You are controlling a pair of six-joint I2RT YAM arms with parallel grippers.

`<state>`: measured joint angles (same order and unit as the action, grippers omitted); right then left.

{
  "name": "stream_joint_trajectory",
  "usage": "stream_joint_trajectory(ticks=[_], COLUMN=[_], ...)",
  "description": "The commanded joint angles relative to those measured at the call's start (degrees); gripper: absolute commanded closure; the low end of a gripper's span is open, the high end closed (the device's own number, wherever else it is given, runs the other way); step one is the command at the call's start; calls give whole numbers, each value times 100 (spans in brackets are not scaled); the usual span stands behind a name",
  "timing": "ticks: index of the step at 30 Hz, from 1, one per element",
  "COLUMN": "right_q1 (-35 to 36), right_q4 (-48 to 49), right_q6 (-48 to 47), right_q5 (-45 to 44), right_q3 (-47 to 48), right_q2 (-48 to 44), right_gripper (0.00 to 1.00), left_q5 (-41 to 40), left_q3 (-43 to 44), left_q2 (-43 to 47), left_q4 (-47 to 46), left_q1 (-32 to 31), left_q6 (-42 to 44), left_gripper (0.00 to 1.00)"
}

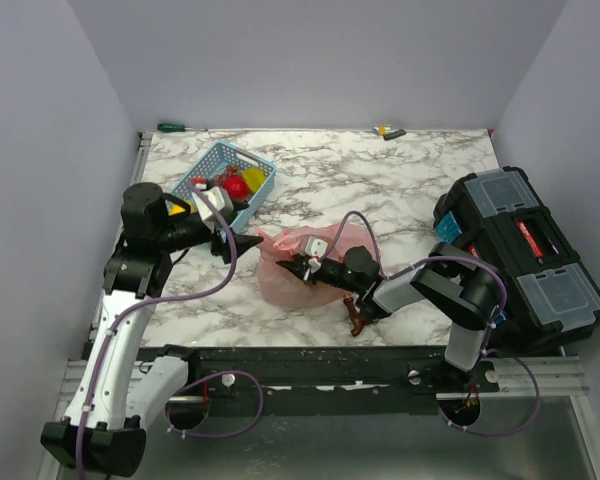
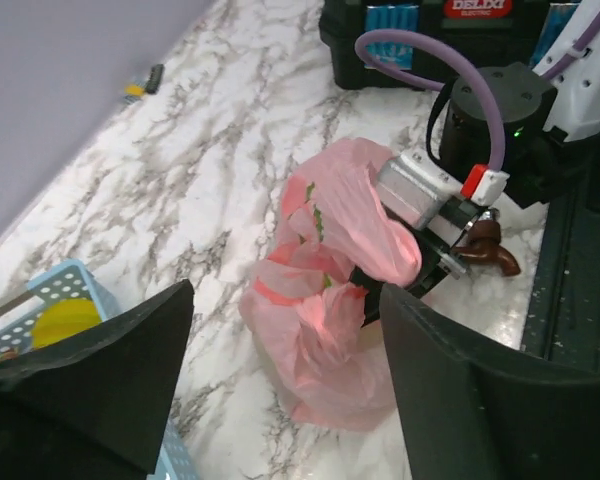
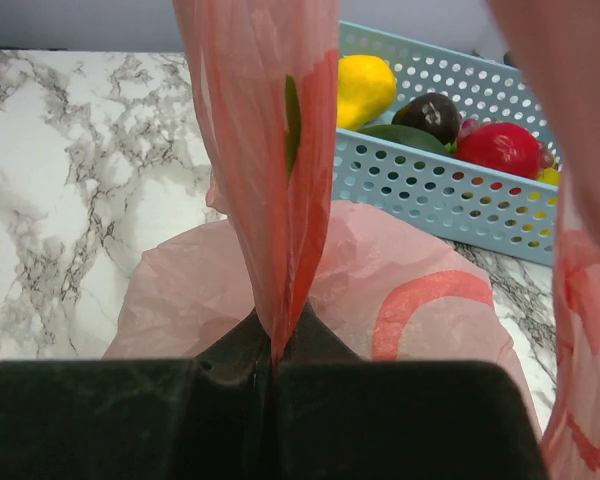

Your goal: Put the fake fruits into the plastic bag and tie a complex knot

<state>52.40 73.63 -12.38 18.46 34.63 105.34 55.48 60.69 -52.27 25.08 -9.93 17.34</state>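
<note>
The pink plastic bag [image 1: 285, 262] lies crumpled mid-table; no knot shows. My right gripper [image 1: 298, 266] is shut on a fold of the bag [image 3: 280, 150], pinched between its fingertips [image 3: 275, 352]. My left gripper [image 1: 226, 241] is open and empty, just left of the bag and apart from it; in the left wrist view the bag [image 2: 320, 310] lies between and beyond its spread fingers [image 2: 100, 380]. The fake fruits sit in the blue basket [image 1: 223, 178]: yellow [image 3: 365, 85], dark [image 3: 430, 112], green [image 3: 400, 135] and red [image 3: 500, 148].
A black toolbox [image 1: 520, 245] stands at the right edge. A small brown object [image 1: 358, 318] lies near the front edge under the right arm. A green screwdriver [image 1: 170, 127] and a yellow-black item [image 1: 388, 131] lie by the back wall.
</note>
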Motion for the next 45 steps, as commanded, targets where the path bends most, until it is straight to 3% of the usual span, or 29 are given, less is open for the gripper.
stream_joint_trajectory(ticks=[1, 5, 10, 14, 19, 23, 28, 29, 30, 34, 38, 41, 45], right_q1=[-27, -28, -30, -31, -27, -31, -28, -33, -26, -35, -28, -28, -28], right_q4=[-155, -116, 78, 91, 111, 135, 137, 117, 89, -278, -1323, -2142, -3923], right_q6=[246, 438, 799, 894, 895, 889, 887, 867, 827, 554, 276, 56, -587], right_q5=[-90, -193, -68, -35, -18, -39, 78, 87, 96, 289, 740, 1360, 2417], right_q3=[-8, 13, 5, 113, 185, 170, 74, 51, 31, -143, -339, -336, 18], right_q2=[-116, -285, -455, -439, -398, -443, -530, -569, -628, -1121, -1896, -2477, -3250], right_gripper=[99, 99, 99, 99, 99, 99, 99, 96, 92, 51, 26, 17, 18], left_q5=[442, 453, 877, 1021, 759, 582, 607, 619, 617, 658, 680, 690, 743], left_q3=[-1312, -1962, -2568, -2482, -2438, -2595, -2587, -2552, -2513, -2379, -2253, -2168, -2107], left_q2=[703, 956, 962, 430, -8, -108, -190, -195, -188, -171, -196, -235, -254], left_q4=[-787, -1017, -2670, -3397, -4301, -4550, -4505, -4365, -4219, -3644, -3392, -3312, -3149], left_q1=[550, 580, 558, 321, -197, -453, -475, -474, -467, -323, -206, -202, -205], left_q6=[210, 440, -612, -1172, -1705, -1864, -1896, -1822, -1765, -1203, -909, -829, -631], left_gripper=[23, 22, 21, 17, 19, 37, 79, 93, 100, 100, 100, 100, 100])
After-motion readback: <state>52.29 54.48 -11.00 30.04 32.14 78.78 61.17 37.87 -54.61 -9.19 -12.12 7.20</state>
